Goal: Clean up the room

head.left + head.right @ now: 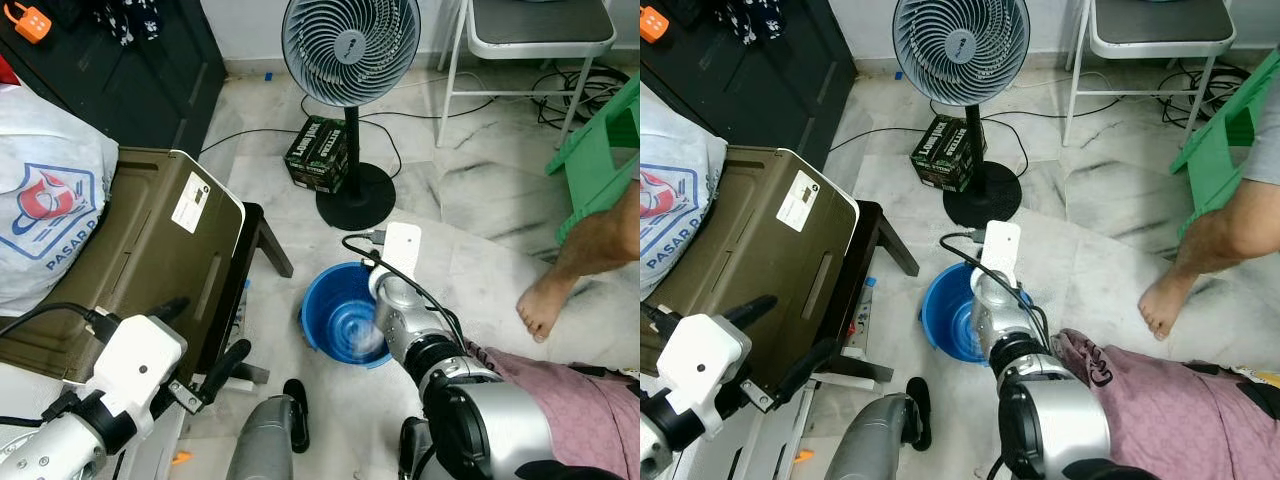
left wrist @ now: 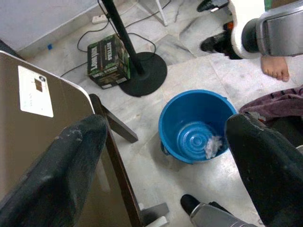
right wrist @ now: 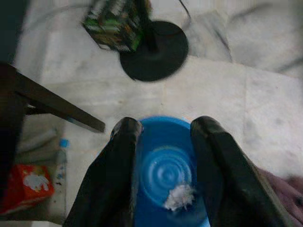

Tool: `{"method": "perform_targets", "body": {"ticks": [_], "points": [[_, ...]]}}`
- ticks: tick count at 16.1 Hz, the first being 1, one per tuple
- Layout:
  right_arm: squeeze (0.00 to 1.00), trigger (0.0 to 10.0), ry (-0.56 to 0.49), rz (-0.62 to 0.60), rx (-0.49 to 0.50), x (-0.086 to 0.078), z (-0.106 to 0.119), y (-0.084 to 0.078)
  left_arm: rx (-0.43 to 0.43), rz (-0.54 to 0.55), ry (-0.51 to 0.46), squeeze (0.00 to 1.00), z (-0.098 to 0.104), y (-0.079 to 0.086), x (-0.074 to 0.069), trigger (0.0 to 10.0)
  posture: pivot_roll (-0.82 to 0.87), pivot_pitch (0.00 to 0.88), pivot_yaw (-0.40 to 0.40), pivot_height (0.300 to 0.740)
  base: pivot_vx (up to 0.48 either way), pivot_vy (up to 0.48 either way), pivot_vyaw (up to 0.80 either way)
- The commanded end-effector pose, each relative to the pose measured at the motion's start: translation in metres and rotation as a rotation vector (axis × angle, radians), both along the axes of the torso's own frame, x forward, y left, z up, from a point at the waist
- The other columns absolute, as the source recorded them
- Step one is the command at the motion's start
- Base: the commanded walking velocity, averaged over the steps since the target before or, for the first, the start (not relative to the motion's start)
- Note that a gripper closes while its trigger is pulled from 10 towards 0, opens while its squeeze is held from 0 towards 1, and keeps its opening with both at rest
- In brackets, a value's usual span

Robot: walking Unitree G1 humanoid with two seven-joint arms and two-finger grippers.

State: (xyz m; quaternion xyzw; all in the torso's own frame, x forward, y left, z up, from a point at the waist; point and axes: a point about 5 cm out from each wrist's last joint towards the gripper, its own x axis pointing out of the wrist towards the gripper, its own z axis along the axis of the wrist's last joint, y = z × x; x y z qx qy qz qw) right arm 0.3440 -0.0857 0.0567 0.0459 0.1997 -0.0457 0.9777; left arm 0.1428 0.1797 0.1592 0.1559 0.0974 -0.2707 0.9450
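Observation:
A blue bucket [image 1: 335, 312] stands on the marble floor in front of me. A crumpled white wad of paper [image 2: 212, 145] lies on its bottom. My right gripper [image 3: 165, 124] hangs straight above the bucket, open, with nothing between its fingers; the wad [image 3: 179, 196] shows below them. My left gripper [image 1: 205, 335] is raised at the lower left beside an olive case, open and empty, some way left of the bucket [image 2: 196, 125]. A mauve cloth [image 1: 570, 400] lies bunched at the lower right, next to my right arm.
A standing fan [image 1: 350, 45] with a black round base [image 1: 355, 195] is behind the bucket, a green-black box [image 1: 318, 152] beside it. The olive case [image 1: 130, 250] rests on a dark stool at left. A person's bare foot [image 1: 545, 300] is at right. A black slipper [image 1: 296, 412] lies near.

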Motion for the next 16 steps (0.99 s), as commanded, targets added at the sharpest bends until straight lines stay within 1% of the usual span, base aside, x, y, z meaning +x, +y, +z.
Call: {"method": "perform_targets", "body": {"ticks": [1, 3, 4, 5, 6, 7, 8, 9, 11, 12, 13, 14, 16], "points": [[1.00, 10.0, -0.022, 0.058, 0.003, -0.004, 0.000, 0.014, 0.021, 0.009, 0.016, 0.00, -0.003, 0.002, 0.000, 10.0, 0.30, 0.290, 0.171, 0.740, 0.000, 0.000, 0.00], [1.00, 10.0, -0.049, 0.121, 0.029, -0.013, -0.003, 0.022, 0.012, 0.008, 0.003, 0.00, -0.004, -0.001, 0.004, 10.0, 0.28, 0.276, 0.162, 0.740, 0.000, 0.000, 0.00], [1.00, 10.0, -0.070, 0.165, 0.023, -0.019, -0.004, 0.024, 0.006, 0.014, -0.010, 0.00, -0.006, -0.002, 0.008, 10.0, 0.26, 0.263, 0.151, 0.740, 0.000, 0.000, 0.00], [1.00, 10.0, -0.081, 0.211, 0.040, -0.026, -0.004, 0.025, -0.003, 0.016, -0.023, 0.00, -0.007, -0.004, 0.013, 10.0, 0.24, 0.250, 0.142, 0.740, 0.000, 0.000, 0.00], [1.00, 10.0, -0.088, 0.232, 0.053, -0.030, -0.003, 0.025, -0.011, 0.017, -0.030, 0.00, -0.007, -0.006, 0.015, 10.0, 0.23, 0.243, 0.138, 0.740, 0.000, 0.000, 0.00], [1.00, 10.0, -0.113, 0.276, 0.055, -0.037, 0.000, 0.021, -0.025, 0.020, -0.045, 0.00, -0.010, -0.009, 0.022, 10.0, 0.19, 0.220, 0.124, 0.740, 0.000, 0.000, 0.00], [1.00, 10.0, -0.153, 0.345, 0.038, -0.050, 0.009, 0.010, -0.046, 0.032, -0.078, 0.00, -0.011, -0.013, 0.032, 10.0, 0.15, 0.192, 0.111, 0.740, 0.000, 0.000, 0.00], [1.00, 10.0, -0.162, 0.372, 0.023, -0.052, 0.010, 0.004, -0.055, 0.036, -0.091, 0.00, -0.013, -0.016, 0.039, 10.0, 0.12, 0.171, 0.098, 0.740, 0.000, 0.000, 0.00], [1.00, 10.0, -0.184, 0.421, -0.009, -0.067, 0.016, -0.013, -0.073, 0.055, -0.129, 0.00, -0.013, -0.019, 0.051, 10.0, 0.09, 0.142, 0.086, 0.740, 0.000, 0.000, 0.00], [1.00, 10.0, -0.158, 0.437, -0.011, -0.080, 0.014, -0.028, -0.094, 0.079, -0.153, 0.00, -0.015, -0.022, 0.063, 10.0, 0.04, 0.098, 0.070, 0.740, 0.000, 0.000, 0.00], [1.00, 10.0, -0.150, 0.461, -0.022, -0.090, 0.014, -0.035, -0.104, 0.092, -0.165, 0.00, -0.016, -0.024, 0.069, 10.0, 0.03, 0.086, 0.069, 0.740, 0.000, 0.000, 0.00], [1.00, 10.0, -0.128, 0.514, -0.031, -0.098, 0.012, -0.040, -0.102, 0.095, -0.173, 0.00, -0.019, -0.026, 0.075, 10.0, 0.00, 0.059, 0.070, 0.740, 0.000, 0.000, 0.00], [1.00, 10.0, -0.099, 0.641, -0.085, -0.116, 0.011, -0.050, -0.105, 0.109, -0.194, 0.00, -0.023, -0.030, 0.083, 10.0, -0.04, 0.023, 0.081, 0.740, 0.000, 0.000, 0.00]]}}
